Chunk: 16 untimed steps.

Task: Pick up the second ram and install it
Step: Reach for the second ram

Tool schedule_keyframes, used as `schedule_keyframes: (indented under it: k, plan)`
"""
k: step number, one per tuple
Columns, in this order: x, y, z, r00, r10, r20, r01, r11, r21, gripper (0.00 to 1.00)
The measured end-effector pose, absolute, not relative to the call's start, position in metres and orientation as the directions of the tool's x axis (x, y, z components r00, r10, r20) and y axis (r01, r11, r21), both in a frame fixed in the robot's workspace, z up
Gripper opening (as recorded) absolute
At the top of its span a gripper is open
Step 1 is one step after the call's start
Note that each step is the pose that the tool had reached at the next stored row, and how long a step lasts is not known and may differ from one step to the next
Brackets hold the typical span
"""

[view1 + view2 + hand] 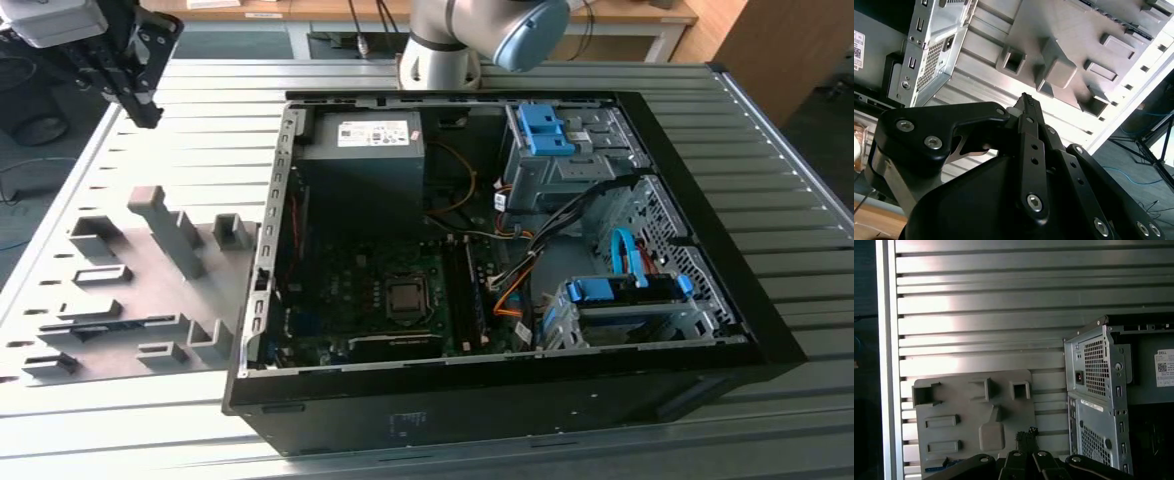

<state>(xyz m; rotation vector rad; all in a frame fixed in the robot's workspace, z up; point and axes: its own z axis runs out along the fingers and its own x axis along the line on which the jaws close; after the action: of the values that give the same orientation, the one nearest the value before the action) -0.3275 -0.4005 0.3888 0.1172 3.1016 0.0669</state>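
My gripper [138,100] hangs high over the table's far corner at the exterior view's left, well above the gray fixture plate [134,300]. Its fingertips [1027,102] meet with nothing between them, and they also show in the first wrist view [1027,436]. A long thin dark strip that looks like the second ram [107,322] lies in a holder on the plate's near part; in the first wrist view it is a bluish sliver [936,468]. The open computer case [667,130] lies to the plate's right, with its motherboard slots [461,295] beside the processor socket.
Several gray blocks [167,230] stand up from the fixture plate. The case's power supply [358,160], blue drive cages [554,135] and loose cables [534,260] crowd its interior. The arm's base [441,55] stands behind the case. The slatted table [80,430] runs to an edge at the left.
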Motion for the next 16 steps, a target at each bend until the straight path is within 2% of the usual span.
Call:
schedule_keyframes:
  k: [16]
  plan:
    - [-0.3369,-0.4082,0.3787,-0.996,0.076,-0.035,0.075,0.996,0.044,0.11]
